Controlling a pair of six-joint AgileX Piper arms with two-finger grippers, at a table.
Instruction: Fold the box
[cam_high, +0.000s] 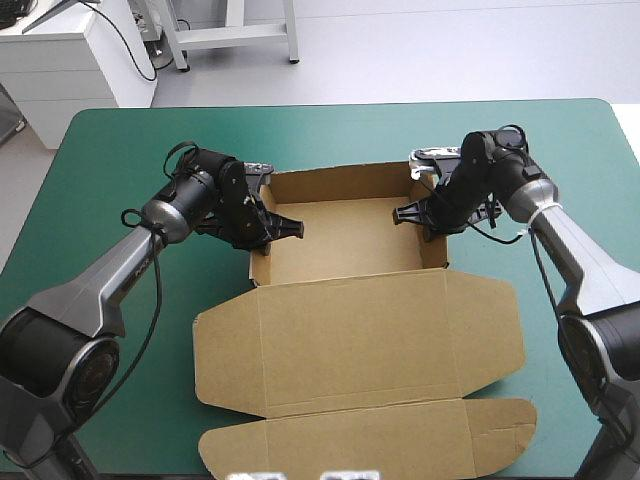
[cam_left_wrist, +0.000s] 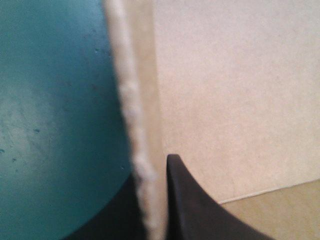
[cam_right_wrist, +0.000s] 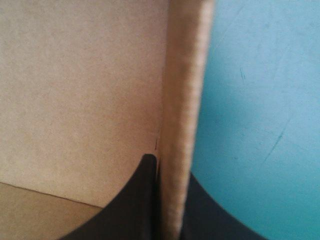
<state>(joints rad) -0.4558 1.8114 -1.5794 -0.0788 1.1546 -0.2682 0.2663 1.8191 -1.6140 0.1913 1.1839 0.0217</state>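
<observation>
**Left pincer**: pressed together on the left wall of the box. One black finger is inside the tray, the other outside above the teal-green cover. Judged purpose: holding the wall upright and its fold seated.

**Box**: brown board at mid-bench. It is an open tray with the far wall and both side walls raised. The lid lies flat toward the near edge with its flaps spread.

**Right pincer**: pinching the right wall in the same way, one finger inside. Judged purpose: with the opposite grip, squaring the tray from both sides.

**Bench**: teal-green cover, rounded corners.

**Room**: white cabinet beyond the far left corner, pale floor beyond the far edge.
</observation>
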